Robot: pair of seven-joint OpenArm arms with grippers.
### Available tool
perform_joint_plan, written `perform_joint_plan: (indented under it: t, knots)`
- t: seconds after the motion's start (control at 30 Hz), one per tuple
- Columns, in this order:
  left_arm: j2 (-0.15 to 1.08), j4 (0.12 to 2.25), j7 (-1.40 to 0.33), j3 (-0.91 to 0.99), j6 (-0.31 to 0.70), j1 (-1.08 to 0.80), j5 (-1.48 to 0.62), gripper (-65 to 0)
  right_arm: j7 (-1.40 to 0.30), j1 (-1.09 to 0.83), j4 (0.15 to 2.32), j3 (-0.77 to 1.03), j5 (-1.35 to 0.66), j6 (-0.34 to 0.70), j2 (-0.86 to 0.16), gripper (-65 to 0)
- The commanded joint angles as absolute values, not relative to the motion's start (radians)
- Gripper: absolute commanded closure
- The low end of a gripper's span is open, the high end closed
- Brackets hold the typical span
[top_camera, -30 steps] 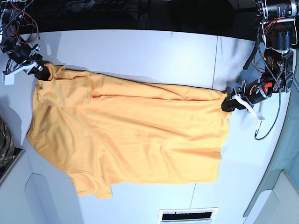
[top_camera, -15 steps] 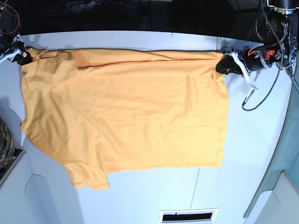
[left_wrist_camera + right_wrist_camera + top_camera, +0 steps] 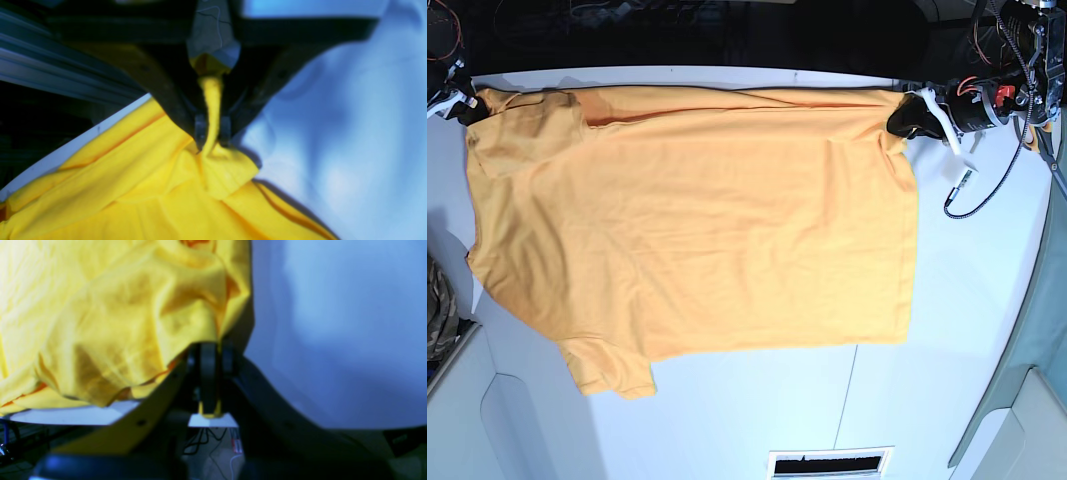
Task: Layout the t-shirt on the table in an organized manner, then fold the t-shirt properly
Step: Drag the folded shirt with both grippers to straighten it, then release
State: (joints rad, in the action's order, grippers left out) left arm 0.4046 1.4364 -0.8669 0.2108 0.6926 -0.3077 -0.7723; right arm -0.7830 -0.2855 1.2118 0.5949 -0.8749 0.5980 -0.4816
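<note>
Both grippers, left gripper [image 3: 905, 117] and right gripper [image 3: 465, 105], have jaws closed on corners of the t-shirt [image 3: 697, 220], spread from 10 to 2 o'clock on the table [image 3: 967, 330]. I think it is best to lower evenly with the edge taut.

— Left arm? Reaching in from the far right corner of the base view, black left hand [image 3: 905, 117] clamped on a bunched corner of the large orange-yellow cloth t-shirt [image 3: 697, 220]; fabric pinched between the dark fingers [image 3: 199, 128] in the left wrist view.

— And the other? Black right hand [image 3: 465, 108] at the far left edge, raised above the white bench [image 3: 967, 300], closed tight on the opposite corner, cloth draped over its fingertips [image 3: 208, 353]. Both arms spread wide apart.
</note>
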Motion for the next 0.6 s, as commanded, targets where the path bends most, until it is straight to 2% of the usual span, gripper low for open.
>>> perform_joint_plan:
  t: [0.0,0.23,0.3,0.37,0.43,0.57]
  knots:
    - [0.421,1.452,-0.853,0.218,0.698,-0.308,-0.786,0.0,-0.768,-0.284,1.228,0.605,-0.891,0.599,-0.506,0.0]
    - [0.421,1.452,-0.825,0.217,0.698,-0.307,-0.790,-1.5,-0.767,-0.284,1.228,0.605,-0.886,0.598,-0.506,-0.9]
    - [0.421,1.452,-0.820,0.217,0.698,-0.308,-0.791,-8.4,-0.768,-0.284,1.228,0.605,-0.863,0.598,-0.506,-16.2]
    - [0.421,1.452,-0.820,0.217,0.698,-0.308,-0.791,-14.5,-0.767,-0.284,1.228,0.610,-0.840,0.589,-0.506,-26.6]
    - [0.422,1.452,-0.820,0.217,0.698,-0.308,-0.795,-17.7,-0.768,-0.284,1.228,0.629,-0.834,0.587,-0.507,-29.1]
    - [0.426,1.452,-0.821,0.218,0.698,-0.308,-0.820,-18.3,-0.767,-0.283,1.228,0.709,-0.842,0.588,-0.507,-29.1]
